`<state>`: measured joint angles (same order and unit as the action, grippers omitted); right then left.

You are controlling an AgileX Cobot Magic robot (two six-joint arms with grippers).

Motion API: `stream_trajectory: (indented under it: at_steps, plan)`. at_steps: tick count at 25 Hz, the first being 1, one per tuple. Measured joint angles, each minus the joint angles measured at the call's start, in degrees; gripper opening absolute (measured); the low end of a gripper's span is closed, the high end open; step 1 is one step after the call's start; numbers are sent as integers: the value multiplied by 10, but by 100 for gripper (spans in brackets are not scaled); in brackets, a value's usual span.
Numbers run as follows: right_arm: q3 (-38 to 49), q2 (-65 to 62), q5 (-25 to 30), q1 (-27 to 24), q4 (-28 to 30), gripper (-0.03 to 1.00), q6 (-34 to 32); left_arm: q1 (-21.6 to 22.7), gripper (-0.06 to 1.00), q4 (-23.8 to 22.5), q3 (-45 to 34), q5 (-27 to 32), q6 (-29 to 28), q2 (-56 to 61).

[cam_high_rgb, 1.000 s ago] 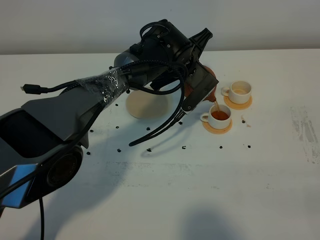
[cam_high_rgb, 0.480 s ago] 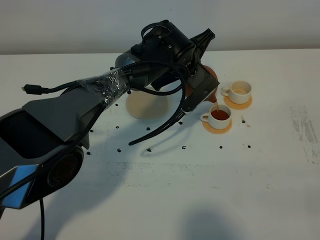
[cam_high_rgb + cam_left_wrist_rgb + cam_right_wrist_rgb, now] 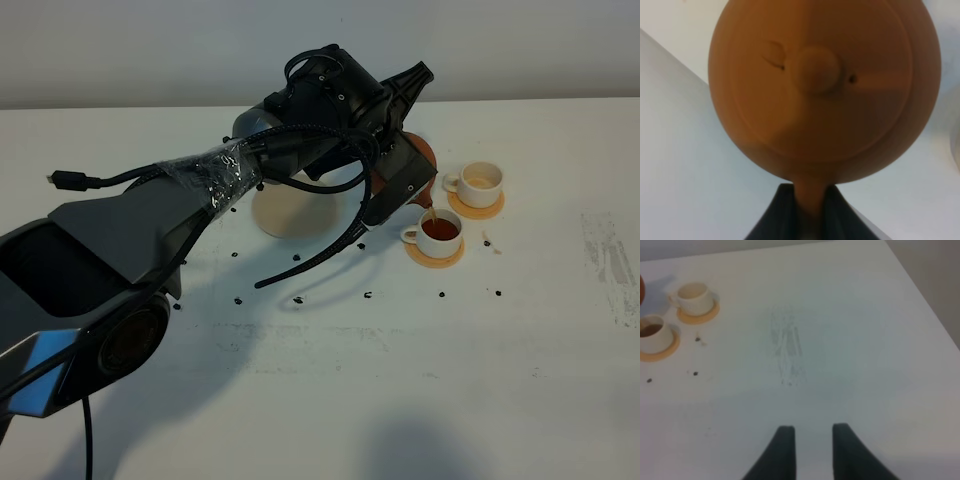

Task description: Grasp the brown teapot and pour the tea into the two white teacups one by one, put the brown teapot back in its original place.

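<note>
The brown teapot (image 3: 421, 157) hangs tilted over the nearer of the two white teacups (image 3: 439, 230). A thin stream of tea runs from its spout into that cup, which holds dark tea. My left gripper (image 3: 392, 190) is shut on the teapot's loop handle. In the left wrist view the teapot (image 3: 820, 85) fills the picture, lid and knob facing the camera, with its handle pinched in the left gripper (image 3: 810, 212). The farther teacup (image 3: 481, 179) looks empty. The cream saucer (image 3: 290, 212), the original place, lies bare behind the arm. My right gripper (image 3: 812, 432) hovers over bare table, holding nothing.
Each cup stands on an orange coaster (image 3: 436, 255). Small dark specks (image 3: 368, 294) are scattered on the white table around the saucer and cups. A smudged patch (image 3: 787, 347) marks the table on the right. The left arm's cables loop over the saucer area.
The left gripper and teapot have shifted slightly down and to the right over the nearer cup while the tea keeps running. The right arm has not moved.
</note>
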<state>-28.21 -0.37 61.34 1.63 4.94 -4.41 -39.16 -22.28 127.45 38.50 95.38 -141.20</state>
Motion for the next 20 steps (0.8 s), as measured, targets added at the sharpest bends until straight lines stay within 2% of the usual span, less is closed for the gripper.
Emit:
stream_trajectory:
  at_steps: [12,20]
  plan:
    - [0,0,0,0,0,21,0,0,8,1,0,-1,1,0]
    - [0,0,0,0,0,21,0,0,8,27,0,22,-60,0]
